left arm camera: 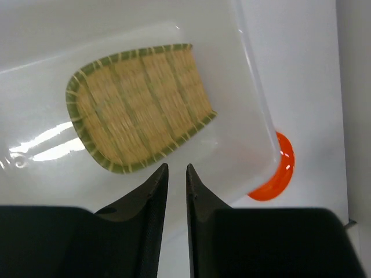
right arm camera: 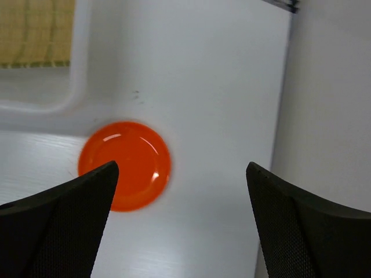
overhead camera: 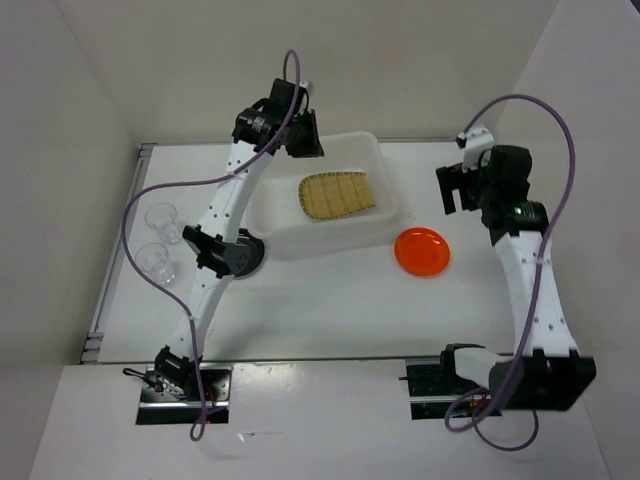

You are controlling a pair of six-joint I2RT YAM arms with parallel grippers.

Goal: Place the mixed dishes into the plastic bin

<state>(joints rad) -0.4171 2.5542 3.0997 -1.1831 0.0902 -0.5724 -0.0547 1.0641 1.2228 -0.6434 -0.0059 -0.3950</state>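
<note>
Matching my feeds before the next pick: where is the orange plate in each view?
Top external: plate right of centre, by the bin's near right corner.
Left wrist: lower right, partly behind the bin corner.
Right wrist: lower left of centre.
Shared landmark: the tray in the bin, visible in all three.

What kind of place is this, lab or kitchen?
Probably a lab test cell: plain white walls box in a white table, a left arm and right arm sit at its near edge, and an orange plate lies beside a plastic bin.
</note>
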